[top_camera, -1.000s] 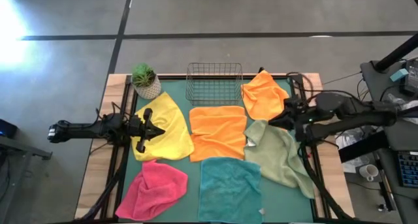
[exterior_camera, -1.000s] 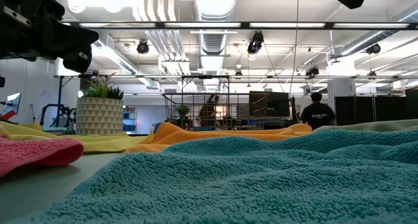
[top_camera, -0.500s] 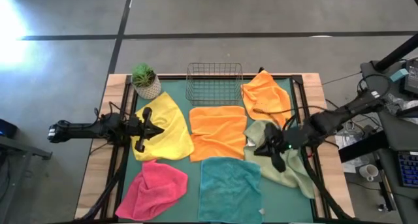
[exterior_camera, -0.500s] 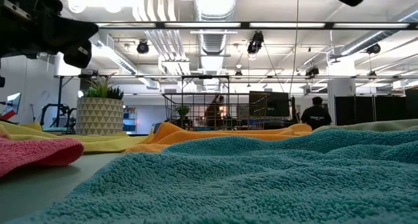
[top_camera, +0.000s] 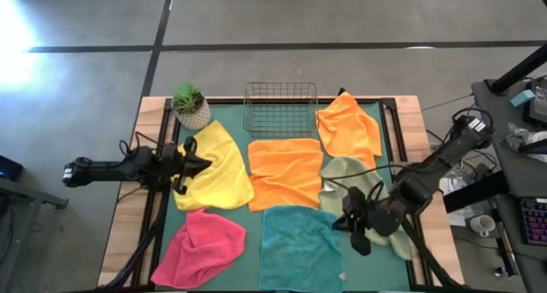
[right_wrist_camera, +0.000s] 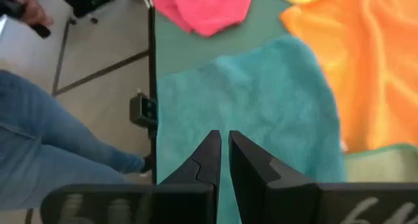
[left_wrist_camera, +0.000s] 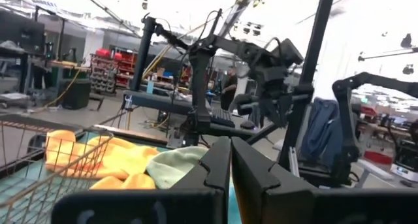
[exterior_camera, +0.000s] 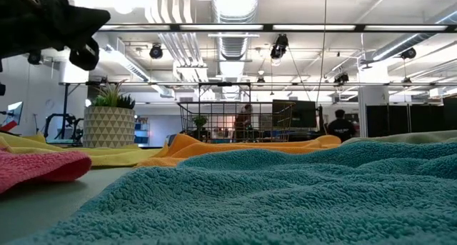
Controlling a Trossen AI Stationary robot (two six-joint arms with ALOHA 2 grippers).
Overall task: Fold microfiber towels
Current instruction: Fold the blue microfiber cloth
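Six towels lie flat on the green table: yellow (top_camera: 218, 165), orange in the middle (top_camera: 285, 172), a second orange at the far right (top_camera: 349, 126), sage green (top_camera: 346, 178), teal (top_camera: 299, 246) and pink (top_camera: 202, 249). My left gripper (top_camera: 190, 167) is shut and hovers over the yellow towel's left edge; it is raised in the low view (exterior_camera: 71, 31). My right gripper (top_camera: 355, 226) is shut and hangs above the seam between the teal and sage towels. Its wrist view looks down on the teal towel (right_wrist_camera: 261, 100), with its fingertips (right_wrist_camera: 223, 145) clear of the cloth.
A wire mesh basket (top_camera: 280, 108) stands at the table's far edge, with a small potted plant (top_camera: 190, 105) to its left. A person in jeans (right_wrist_camera: 52, 139) stands by the table's near edge. Black rails (top_camera: 158, 199) run along both sides.
My right gripper has swung from beside the far-right orange towel toward the table's near edge and somewhat left. It has passed over the sage towel to the teal towel's right edge. The towels have not moved.
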